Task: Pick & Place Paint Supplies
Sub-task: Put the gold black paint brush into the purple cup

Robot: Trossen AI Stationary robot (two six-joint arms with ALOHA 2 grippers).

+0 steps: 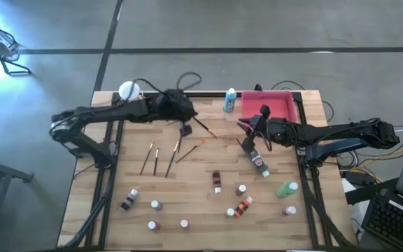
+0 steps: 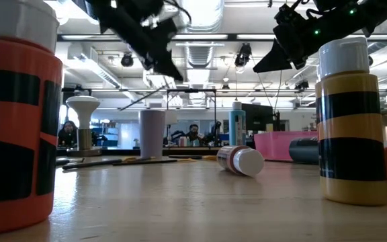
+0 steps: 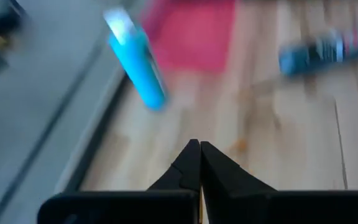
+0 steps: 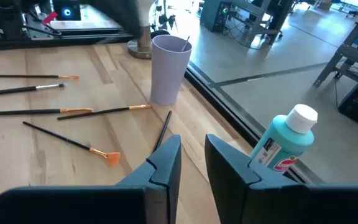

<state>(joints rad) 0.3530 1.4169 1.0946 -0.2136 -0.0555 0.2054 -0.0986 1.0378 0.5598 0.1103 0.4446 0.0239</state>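
- Left gripper [image 3: 194, 149] hangs above the table's far edge, fingers pressed together with a thin brush between them; a blue bottle [image 3: 137, 59] stands just ahead, the pink tray [image 3: 191, 34] beyond it.
- Right gripper [image 4: 191, 155] hovers high beside the tray, fingers slightly parted and holding nothing; a thin brush [image 4: 162, 130] lies just past its tips, likely its target.
- A lilac cup [image 4: 168, 70] stands farther ahead, seemingly meant for the brushes, with more brushes [image 4: 67, 112] lying flat to one side.
- Small bottles [image 1: 219, 180] sit scattered on the table behind both grippers, unsorted.
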